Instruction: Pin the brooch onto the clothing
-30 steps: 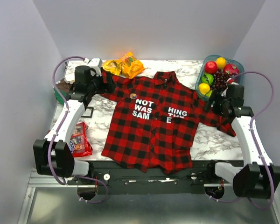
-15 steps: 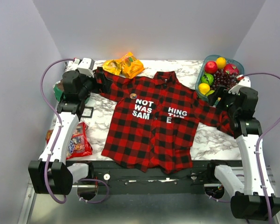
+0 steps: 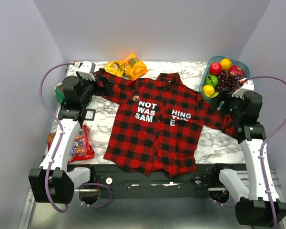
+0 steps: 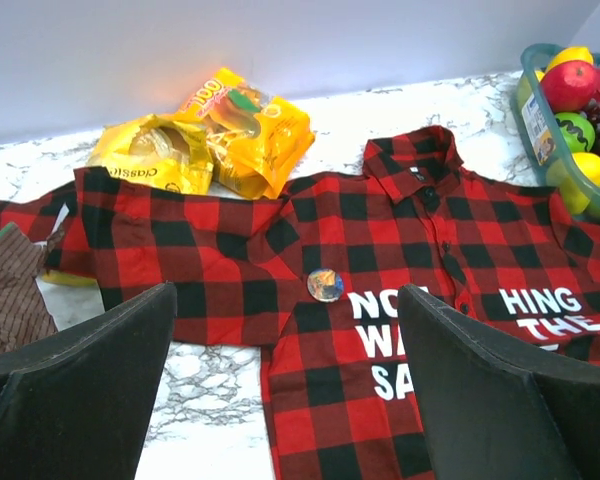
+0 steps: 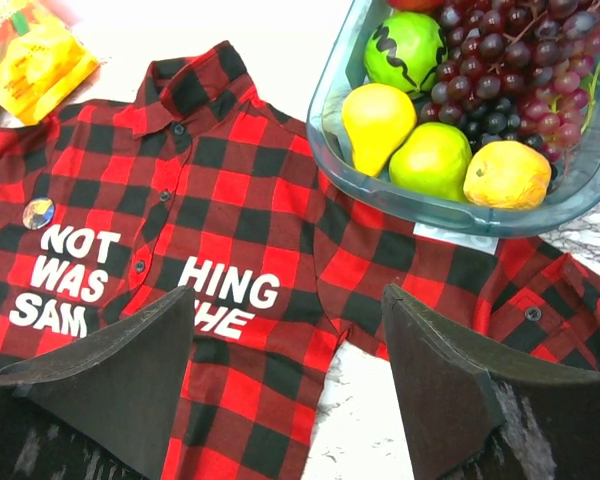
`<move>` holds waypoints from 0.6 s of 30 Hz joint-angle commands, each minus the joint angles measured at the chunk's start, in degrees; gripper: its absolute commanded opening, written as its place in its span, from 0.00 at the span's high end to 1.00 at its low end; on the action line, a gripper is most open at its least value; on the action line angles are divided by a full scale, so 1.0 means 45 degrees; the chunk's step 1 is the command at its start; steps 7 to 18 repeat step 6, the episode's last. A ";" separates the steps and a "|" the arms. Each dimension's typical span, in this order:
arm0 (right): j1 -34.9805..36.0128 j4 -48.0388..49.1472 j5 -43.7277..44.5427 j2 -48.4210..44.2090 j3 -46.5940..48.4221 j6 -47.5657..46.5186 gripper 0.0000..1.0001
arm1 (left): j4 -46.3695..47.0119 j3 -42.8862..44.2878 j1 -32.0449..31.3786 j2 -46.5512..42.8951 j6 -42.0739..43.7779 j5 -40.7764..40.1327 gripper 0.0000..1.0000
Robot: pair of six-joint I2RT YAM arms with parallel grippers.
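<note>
The left gripper (image 4: 287,288) stands wide, its two dark fingers (image 4: 90,370) spread far apart with nothing between them, raised above the end of the shirt's sleeve at the far left of the marbled bench (image 3: 214,143). Seen from its wrist camera, the brooch (image 4: 325,285) lies ahead of the gap between the fingers, a little toward the right finger, well clear of both. It is a small round disc resting on the chest of the red and black plaid shirt (image 4: 380,210), just above and left of the white block letters. The shirt is spread flat, front up, collar pointing away from both grippers. Beyond the left gripper and past the sleeve lie two yellow snack bags (image 4: 230,130), touching the sleeve's far edge. The right gripper (image 5: 288,290) is also spread wide and holds nothing, hanging over the shirt's other sleeve. From there the brooch (image 5: 38,213) sits far to the left, past the left finger. Ahead and to the right of this gripper a clear fruit container (image 5: 325,100) with pears, a green apple and grapes rests on the sleeve's edge.
</note>
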 commanded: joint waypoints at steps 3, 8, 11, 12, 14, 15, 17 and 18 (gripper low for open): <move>-0.0009 0.0341 -0.0265 -0.0248 -0.0236 -0.0226 0.17 | 0.0459 -0.0021 -0.0050 -0.0313 0.0181 -0.0172 0.01; -0.0009 0.0360 -0.0285 -0.0307 -0.0197 -0.0245 0.17 | 0.0536 -0.0079 -0.0070 -0.0351 0.0142 -0.0211 0.01; -0.0009 0.0360 -0.0285 -0.0307 -0.0197 -0.0245 0.17 | 0.0536 -0.0079 -0.0070 -0.0351 0.0142 -0.0211 0.01; -0.0009 0.0360 -0.0285 -0.0307 -0.0197 -0.0245 0.17 | 0.0536 -0.0079 -0.0070 -0.0351 0.0142 -0.0211 0.01; -0.0009 0.0360 -0.0285 -0.0307 -0.0197 -0.0245 0.17 | 0.0536 -0.0079 -0.0070 -0.0351 0.0142 -0.0211 0.01; -0.0009 0.0360 -0.0285 -0.0307 -0.0197 -0.0245 0.17 | 0.0536 -0.0079 -0.0070 -0.0351 0.0142 -0.0211 0.01; -0.0009 0.0360 -0.0285 -0.0307 -0.0197 -0.0245 0.17 | 0.0536 -0.0079 -0.0070 -0.0351 0.0142 -0.0211 0.01; -0.0009 0.0360 -0.0285 -0.0307 -0.0197 -0.0245 0.17 | 0.0536 -0.0079 -0.0070 -0.0351 0.0142 -0.0211 0.01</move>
